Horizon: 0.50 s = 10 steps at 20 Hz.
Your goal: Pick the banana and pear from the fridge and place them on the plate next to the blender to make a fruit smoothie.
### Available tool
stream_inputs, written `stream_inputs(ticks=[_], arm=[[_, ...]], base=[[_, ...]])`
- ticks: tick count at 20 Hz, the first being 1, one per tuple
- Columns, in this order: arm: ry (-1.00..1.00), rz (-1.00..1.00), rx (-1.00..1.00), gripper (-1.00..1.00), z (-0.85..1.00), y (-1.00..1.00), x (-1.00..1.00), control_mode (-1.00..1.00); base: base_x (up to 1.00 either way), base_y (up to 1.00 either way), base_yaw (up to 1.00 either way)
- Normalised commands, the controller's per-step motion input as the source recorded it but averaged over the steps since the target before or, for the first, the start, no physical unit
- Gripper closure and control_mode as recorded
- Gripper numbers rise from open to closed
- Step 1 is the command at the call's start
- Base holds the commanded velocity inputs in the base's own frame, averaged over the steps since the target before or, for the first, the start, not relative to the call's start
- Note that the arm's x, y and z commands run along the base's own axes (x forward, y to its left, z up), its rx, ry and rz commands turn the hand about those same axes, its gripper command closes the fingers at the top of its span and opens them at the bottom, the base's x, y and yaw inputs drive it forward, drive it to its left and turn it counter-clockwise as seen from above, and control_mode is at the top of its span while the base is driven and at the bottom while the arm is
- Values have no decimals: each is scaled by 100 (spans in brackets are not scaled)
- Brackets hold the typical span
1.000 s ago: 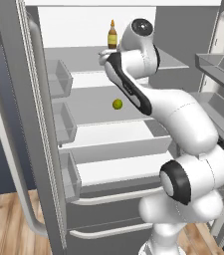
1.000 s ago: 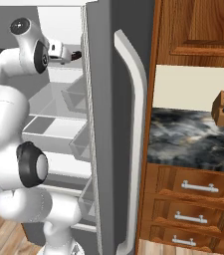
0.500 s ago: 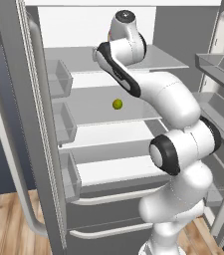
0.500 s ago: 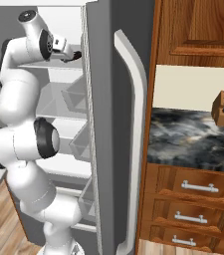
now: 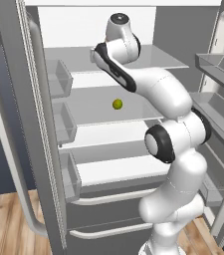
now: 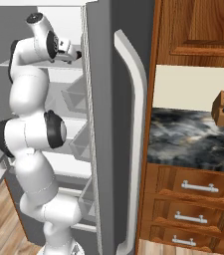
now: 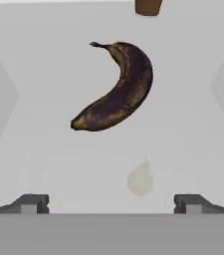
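Arm raised high, tool [image 7: 111,203] jaws wide apart.

Amber bottle [image 7: 149,6] cut off by top edge; gripper [image 6: 76,56] inside fridge [image 6: 101,124].

Flat, even rendered light with no glare. The tall grey steel fridge [image 5: 14,99] has a bright white interior. Shadows are faint; all views slightly soft and pixelated.
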Motion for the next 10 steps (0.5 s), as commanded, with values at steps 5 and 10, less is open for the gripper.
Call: stream_inputs(ticks=[5, 10], arm=[[0, 0, 2, -100, -11, 0, 38, -100], [0, 0, 2, -100, -7, 1, 40, -100]], base=[[0, 0, 0], [0, 0, 0]])
